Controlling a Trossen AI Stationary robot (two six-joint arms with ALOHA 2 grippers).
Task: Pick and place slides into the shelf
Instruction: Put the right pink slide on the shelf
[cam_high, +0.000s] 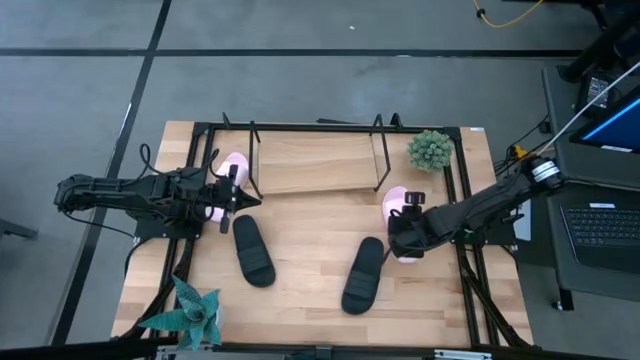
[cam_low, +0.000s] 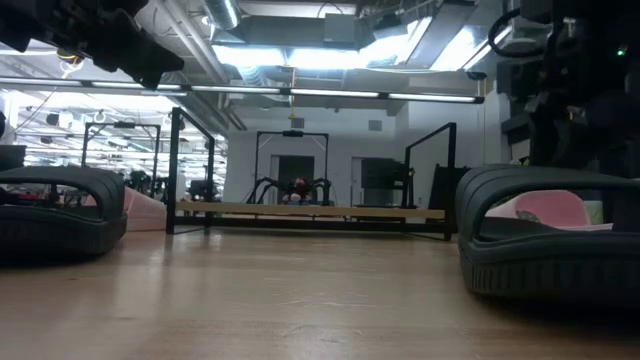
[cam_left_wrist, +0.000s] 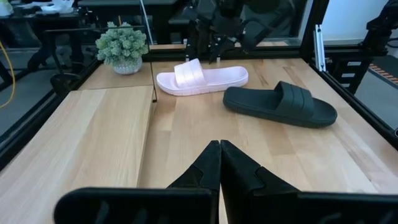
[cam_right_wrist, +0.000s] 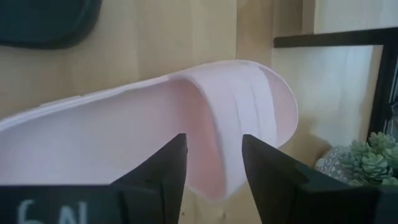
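Right hand (cam_high: 405, 232) hangs at about four o'clock on the worktop (cam_high: 300, 300), its fingers (cam_right_wrist: 163, 171) spread apart and straddling the strap of a pale pink slide (cam_high: 397, 203); in the right wrist view the strap sits between the two fingers, and whether they touch it I cannot tell. That pink slide lies just at the shelf's (cam_high: 310, 165) four o'clock corner, with the small green plant (cam_high: 430, 150) at the slide's one o'clock. Left hand (cam_high: 238, 198) is at nine o'clock on the worktop, its fingers (cam_left_wrist: 217, 168) pressed together and holding nothing, right beside the second pale pink slide (cam_high: 228, 172) at the shelf's eight o'clock corner. Two black slides lie on bare wood toward six o'clock: one (cam_high: 253, 250) just at five o'clock of the left hand, the other (cam_high: 363, 274) at seven o'clock of the right hand. The shelf board carries no slide
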